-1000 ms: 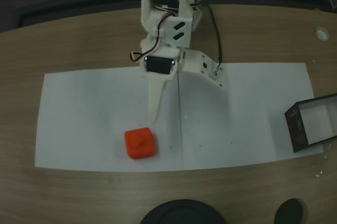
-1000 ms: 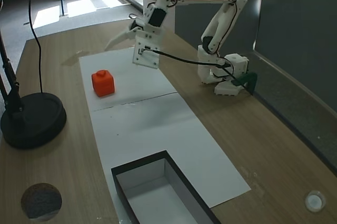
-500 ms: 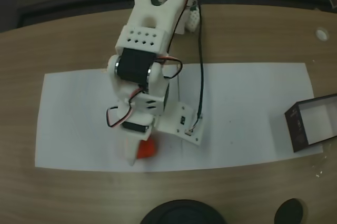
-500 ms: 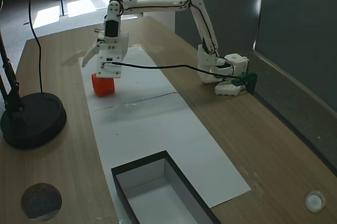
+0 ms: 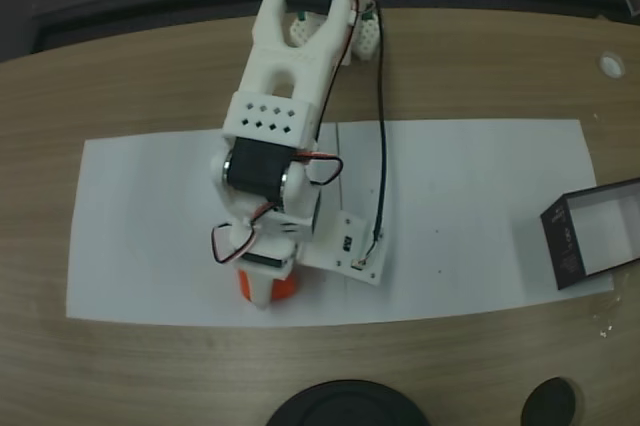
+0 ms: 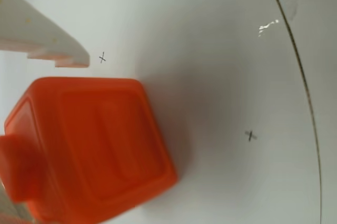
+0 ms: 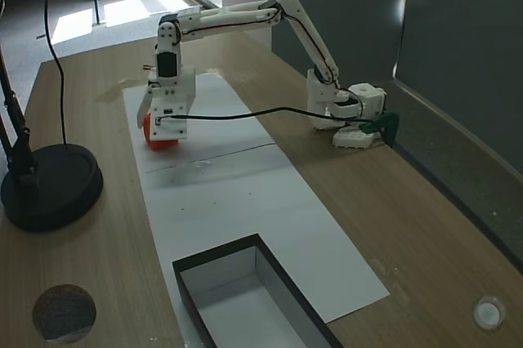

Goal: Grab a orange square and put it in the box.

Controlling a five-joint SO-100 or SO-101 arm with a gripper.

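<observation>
Closing in on the orange square: grasp step, nothing lifted

Reaching down over the orange square (image 6: 89, 150), the gripper (image 7: 155, 125) is sitting low at the left-centre of a fixed view, right at the block. In the wrist view one white finger (image 6: 42, 37) is showing at upper left, just beside the block's top edge, a thin gap apparent between them. The other finger is barely showing at the lower left corner. Jaws are looking spread around the block, not yet pinching; exact width is hard to tell. The square is resting on the white paper (image 5: 470, 206), lower centre-left of a fixed view, mostly hidden under the arm (image 5: 275, 126), only an orange sliver (image 5: 283, 289) peeking out. The box (image 7: 253, 303) is sitting open at bottom centre, well apart from the block, on the wooden worktop (image 7: 425, 217).

Judgement: grasp phase, roughly early third of the task. Next move is calling for closing the jaws squarely on the block's sides, then lifting and carrying toward the box.
</observation>
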